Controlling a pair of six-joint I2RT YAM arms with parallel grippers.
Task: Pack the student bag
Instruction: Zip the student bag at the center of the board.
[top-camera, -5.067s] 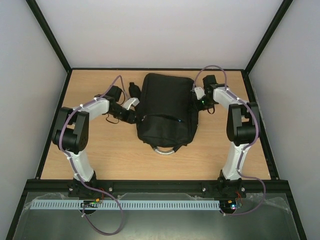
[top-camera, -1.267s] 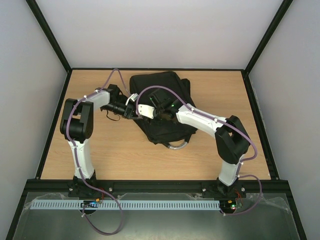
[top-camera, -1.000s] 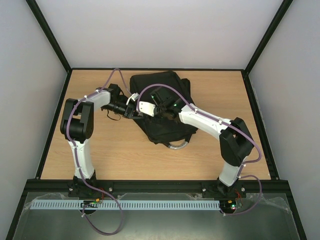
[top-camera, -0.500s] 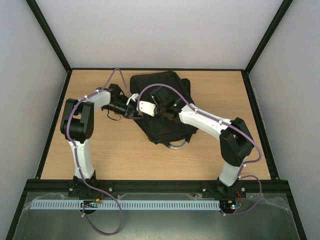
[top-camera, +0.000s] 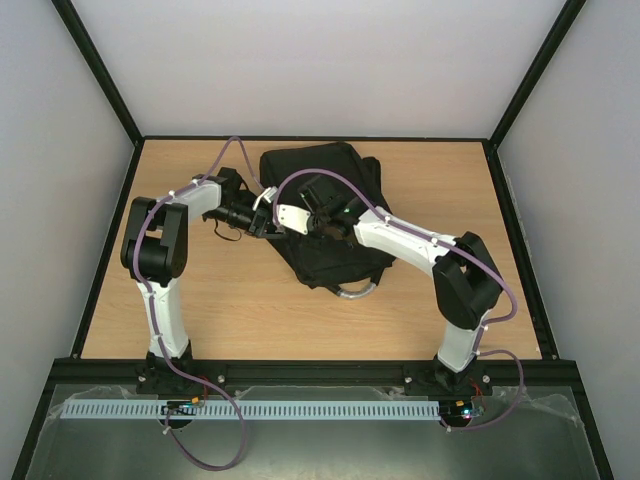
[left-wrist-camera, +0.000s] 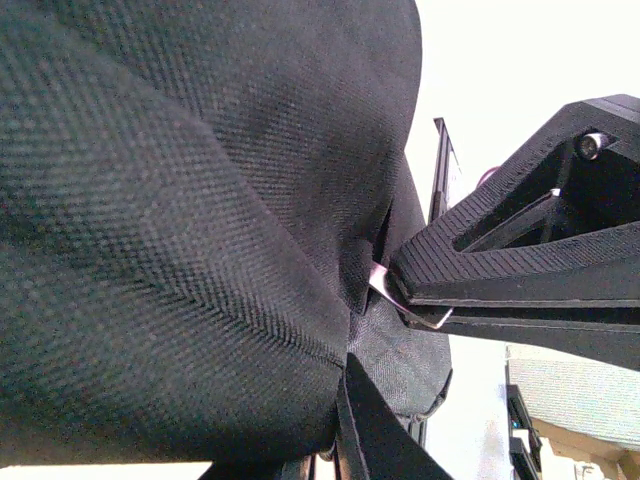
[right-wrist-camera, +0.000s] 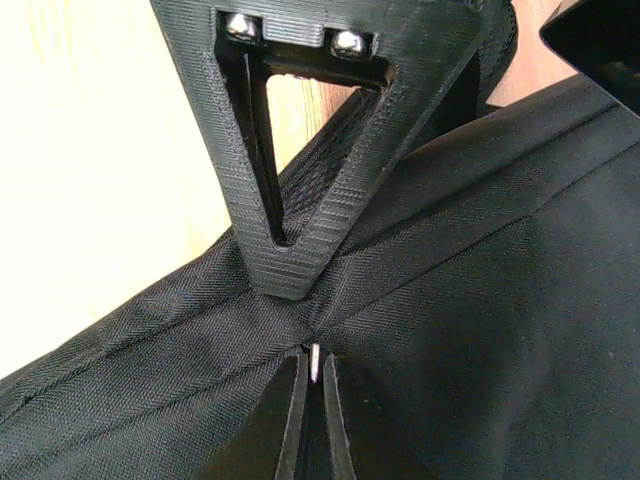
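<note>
Pale walls enclose a wooden desk, and the student bag lies on it toward the far edge, about midway across. Its grey loop handle points back toward the arm bases. Both arms reach onto the bag's left half, and their jaws meet almost nose to nose there.

The left arm comes in from the bag's left side. Its jaws are clenched on a gathered fold of the black fabric, and one of its ribbed fingers presses down just beside the seam. The right arm stretches across the bag's front. Its jaws are pinched together on a thin metal zipper pull, gripping only the very tip of the tab. The left wrist view shows the same small tab caught between the right arm's two closed fingers. Whether the zip under it is open or closed cannot be made out.

This looks like the start of running a zip while the other arm braces the bag. The tab is slim and slick, and with so little of it gripped it could slip free on the first tug. The fabric is soft and already bunched, so it may fold into the zip's path or drag along instead. If the brace gives, the whole bag may slide rather than the slider. With fingers this close, a sideways pull risks them knocking together.
</note>
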